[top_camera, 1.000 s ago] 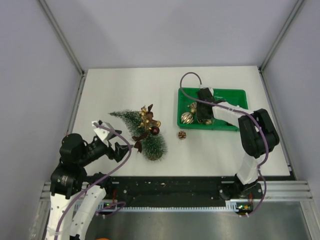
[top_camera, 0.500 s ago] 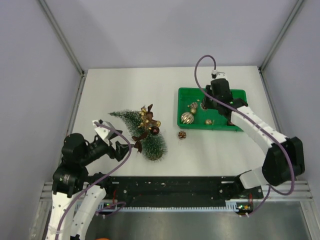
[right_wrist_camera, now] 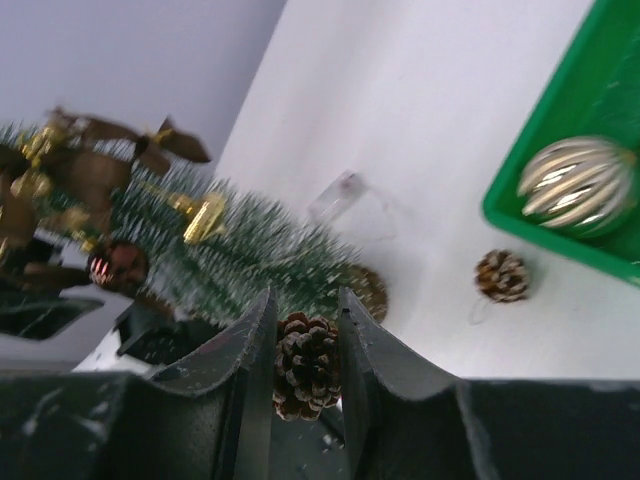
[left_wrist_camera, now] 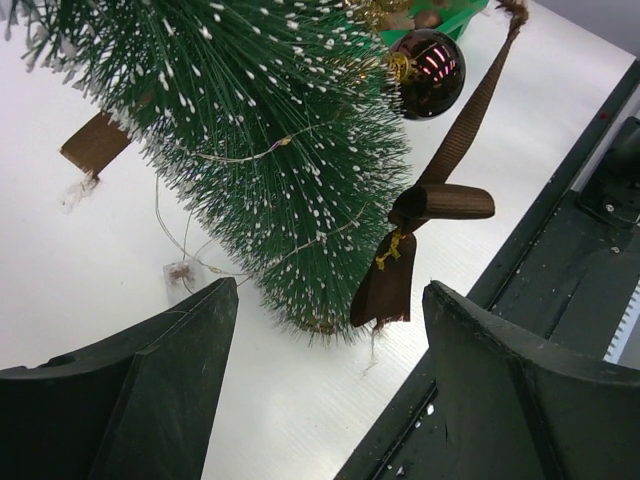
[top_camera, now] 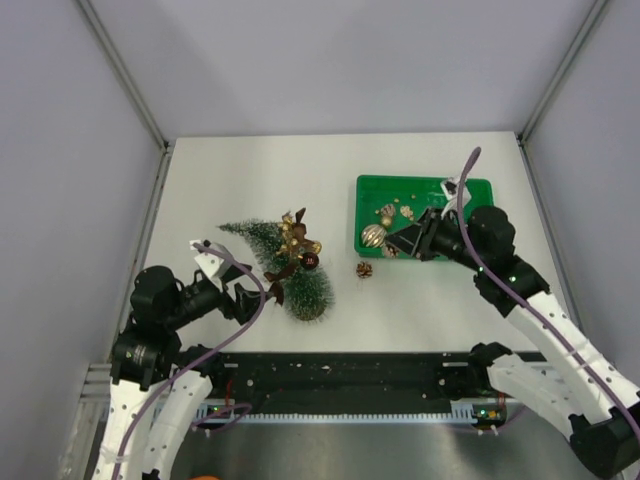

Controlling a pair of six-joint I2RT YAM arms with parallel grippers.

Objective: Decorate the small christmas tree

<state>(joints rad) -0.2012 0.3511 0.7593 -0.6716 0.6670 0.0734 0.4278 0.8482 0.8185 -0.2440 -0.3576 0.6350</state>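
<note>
Small christmas tree (top_camera: pixel 283 268) stands upright on the worktop (top_camera: pixel 250 180), left of centre, with its tip bent toward the far left and its round base toward the near edge. This attitude presents a flank of bristles to each arm.

Items already on the tree:
- a cluster of gold ornaments (top_camera: pixel 295 235) on the far flank
- a dark red bauble (top_camera: pixel 310 261) just beside the cluster
- a brown ribbon bow (top_camera: pixel 274 283) closer to the base

Left hand (top_camera: pixel 228 280) sits beside the tree with its fingers spread wide and nothing between them. In the left wrist view the base lies in the gap between the fingers, and no contact is visible. The placement probably allows the hand to close and steady the tree when an ornament is pressed in.

Right hand (top_camera: pixel 410 238) is narrow and clamped on a pine cone (right_wrist_camera: pixel 305 365), which shows between the fingers in the right wrist view. The hand hangs over the near-left corner of the green tray (top_camera: pixel 420 181) and points at the tree. The step in hand appears to be the carry from tray to tree. Whether the cone has a hanging loop cannot be told.

A second, loose pine cone (top_camera: pixel 364 269) rests on the worktop between tray and tree, just outside the tray. A ribbed gold bauble (top_camera: pixel 374 236) lies in the tray with smaller gold pieces, so stock is left to fit. Bristles yield under load, so a cone laid on them may roll off.
</note>
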